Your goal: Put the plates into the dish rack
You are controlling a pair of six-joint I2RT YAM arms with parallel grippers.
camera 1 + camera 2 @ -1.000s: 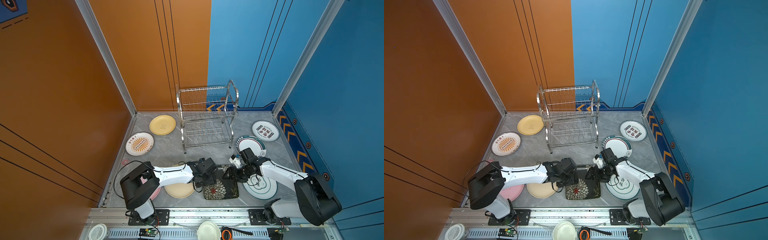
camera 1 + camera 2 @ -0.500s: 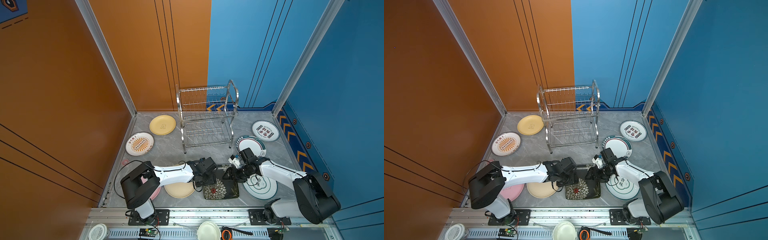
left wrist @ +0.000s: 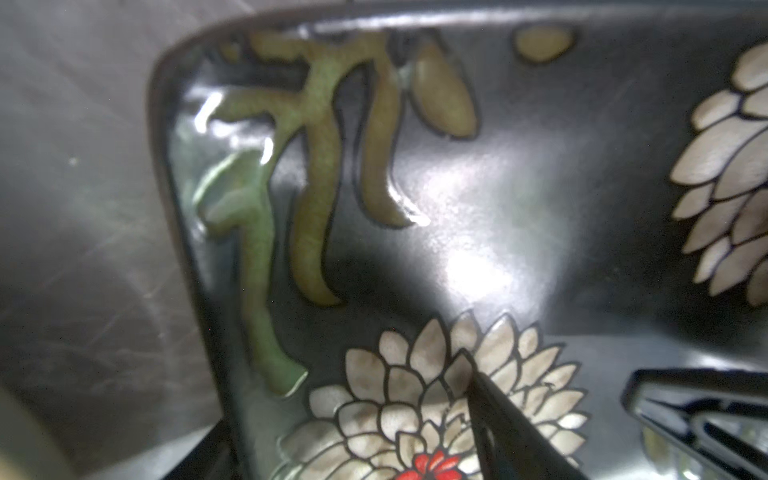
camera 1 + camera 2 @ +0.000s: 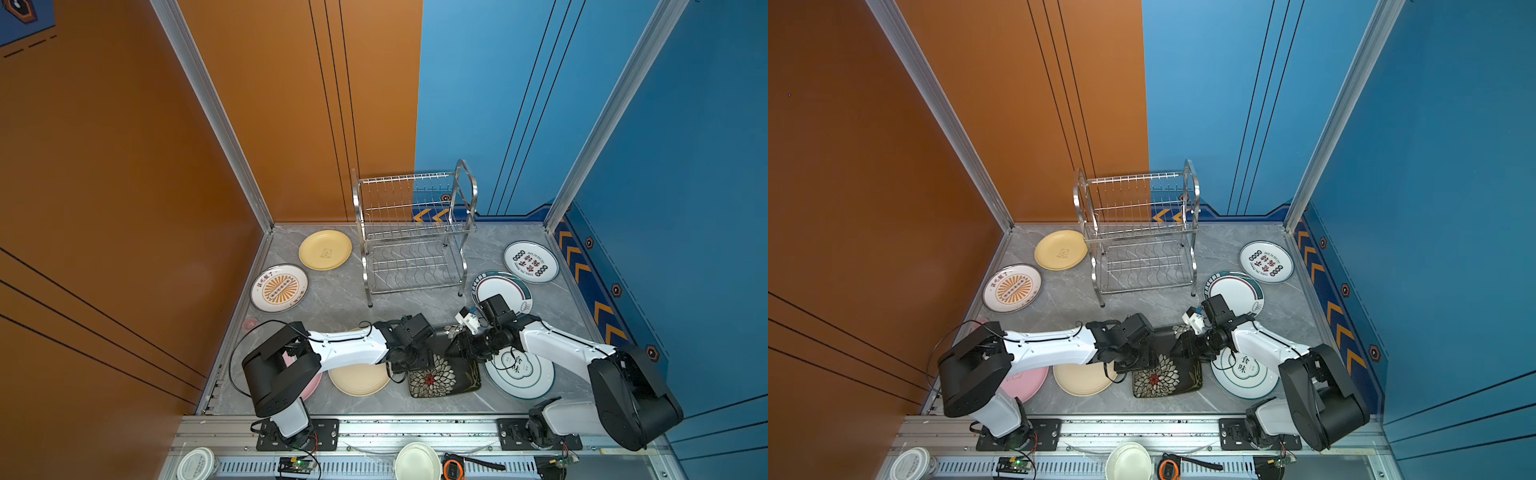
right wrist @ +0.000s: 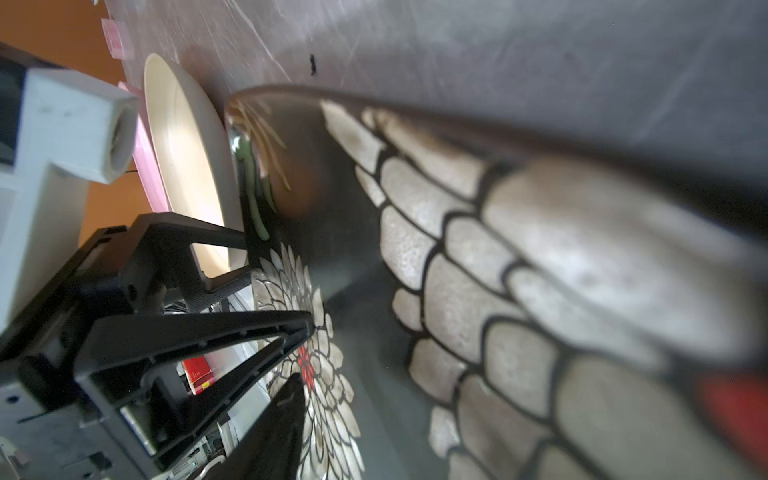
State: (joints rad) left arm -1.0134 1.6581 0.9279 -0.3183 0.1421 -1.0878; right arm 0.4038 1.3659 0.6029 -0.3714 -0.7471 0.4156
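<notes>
Grey marble tabletop (image 4: 332,307); glossy black square plate (image 4: 440,380), white chrysanthemums; left pincer (image 4: 417,363) spread astride rim; right pincer (image 4: 454,350) unclear.

Look steeply down from high above the near edge in both top views, taking in the whole tabletop (image 4: 332,307), dish rack (image 4: 413,245) at frame centre. Sit very close at both wrists, sharing the black square floral plate (image 3: 478,199).
</notes>
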